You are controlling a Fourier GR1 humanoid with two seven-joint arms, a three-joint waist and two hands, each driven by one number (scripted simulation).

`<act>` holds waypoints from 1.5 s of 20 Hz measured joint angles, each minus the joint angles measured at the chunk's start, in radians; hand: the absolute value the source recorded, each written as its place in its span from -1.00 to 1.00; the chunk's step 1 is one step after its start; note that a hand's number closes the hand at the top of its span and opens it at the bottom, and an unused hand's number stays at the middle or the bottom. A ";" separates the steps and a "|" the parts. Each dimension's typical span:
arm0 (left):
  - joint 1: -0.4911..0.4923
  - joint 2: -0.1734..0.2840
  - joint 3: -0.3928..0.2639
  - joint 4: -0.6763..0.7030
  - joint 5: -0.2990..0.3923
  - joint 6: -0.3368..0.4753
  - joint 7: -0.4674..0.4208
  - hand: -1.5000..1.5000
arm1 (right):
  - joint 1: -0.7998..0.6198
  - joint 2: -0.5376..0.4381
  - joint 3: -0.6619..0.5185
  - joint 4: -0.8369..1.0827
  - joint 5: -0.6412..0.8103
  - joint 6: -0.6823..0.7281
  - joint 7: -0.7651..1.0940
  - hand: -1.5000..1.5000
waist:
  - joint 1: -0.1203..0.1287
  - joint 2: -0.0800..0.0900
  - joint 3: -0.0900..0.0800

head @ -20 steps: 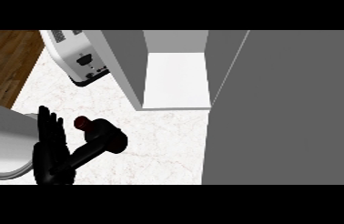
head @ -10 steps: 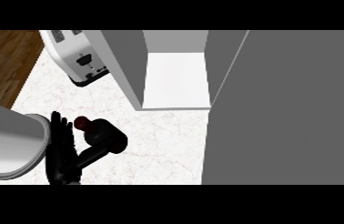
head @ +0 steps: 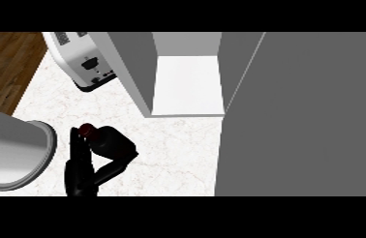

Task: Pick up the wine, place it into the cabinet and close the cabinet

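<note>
The wine bottle [head: 114,141], dark with a red cap [head: 87,130], stands on the white marble counter [head: 172,150] in front of the open cabinet. My left hand [head: 79,170] is low at the left. Its straight fingers [head: 75,144] lie along the bottle's left side, by the cap. Its thumb [head: 114,165] reaches under the bottle's near side. The cabinet's white shelf [head: 187,84] is bare, just beyond the bottle and to the right. The cabinet's grey door [head: 293,116] stands open and fills the right. My right hand does not show.
A white toaster [head: 82,63] sits at the back left, next to the cabinet's grey side wall [head: 132,63]. Brown floor [head: 16,63] lies past the counter's left edge. A round grey-white object fills the lower left corner.
My left hand has slid right and a little down, from beside the bottle to against it. The bottle has not moved.
</note>
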 measured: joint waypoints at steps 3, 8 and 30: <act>-0.026 -0.004 0.004 0.079 0.052 -0.009 -0.069 -1.00 | -0.001 -0.002 0.002 0.000 0.000 -0.002 -0.001 -1.00 | -0.002 0.000 0.000; -0.038 -0.007 0.009 0.134 0.167 -0.030 -0.171 -1.00 | -0.031 0.001 0.002 0.001 0.001 -0.017 0.027 -1.00 | 0.002 0.000 0.000; -0.234 -0.008 0.034 0.455 0.529 -0.169 -0.496 1.00 | -0.044 -0.012 -0.015 0.002 0.000 -0.021 0.036 -1.00 | -0.002 0.001 0.000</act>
